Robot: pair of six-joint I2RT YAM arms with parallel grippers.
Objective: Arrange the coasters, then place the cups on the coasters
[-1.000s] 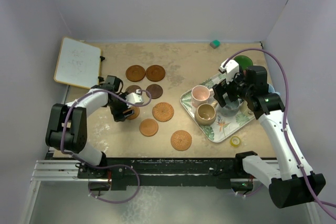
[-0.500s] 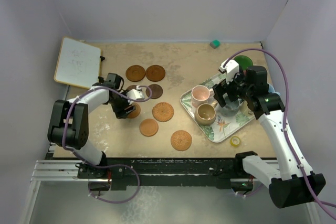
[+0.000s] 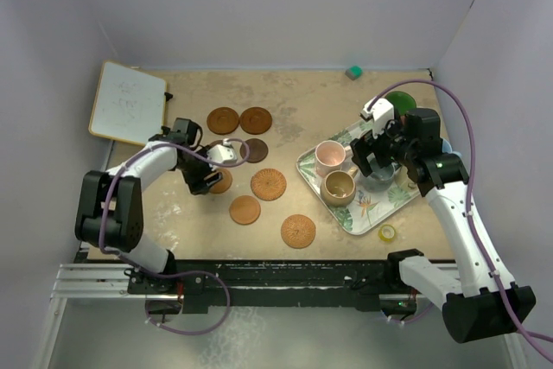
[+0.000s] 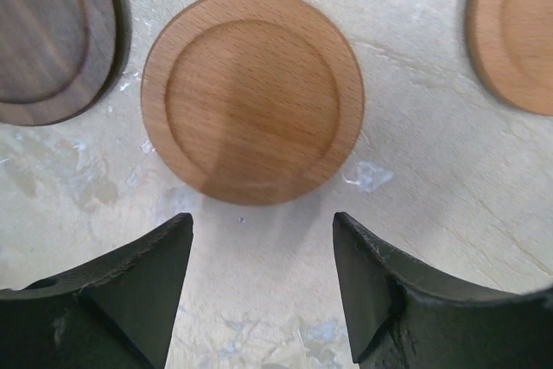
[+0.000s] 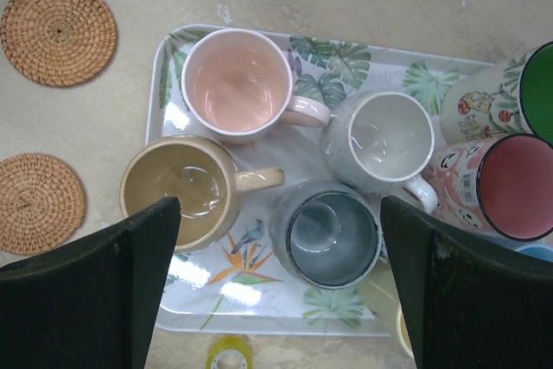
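- The pale wooden coaster (image 4: 252, 95) lies flat on the table (image 4: 432, 213) just ahead of your left gripper (image 4: 263, 287). It is a smooth round disc with fine speckled grain and a shallow sunken centre inside a raised rim.
- That gripper's black fingers (image 4: 130, 291) stand spread with only bare tabletop between them. They grasp nothing, and their tips stop short of the disc.
- In the left wrist view a dark wooden coaster (image 4: 47, 41) of the same rimmed shape sits just left of the pale one. An orange-tan coaster (image 4: 518, 32) lies apart on the right.
- The tabletop is sandy and mottled, with white scuffs.
- Two woven coasters of coiled rattan lie left of the tray (image 5: 162, 110): the upper woven coaster (image 5: 59, 34) and the lower woven coaster (image 5: 36, 205).
- The tray is glossy and rectangular, printed with green leaves and a bird-of-paradise flower.
- It carries four glazed handled mugs: the pink mug (image 5: 238, 84), tan mug (image 5: 180, 192), speckled grey mug (image 5: 389, 140) and slate mug (image 5: 333, 235).
- Your right gripper (image 5: 276, 239) hangs above them with its fingers wide apart, gripping nothing.
- The only print you will find is a barcode sticker on the patterned outside of the red-lined mug (image 5: 514, 187), and it is too small to read.
- A green-lined mug (image 5: 540, 84) stands beside that one.
- A yellow tape roll (image 5: 229, 353) lies on the table by the tray's near edge.
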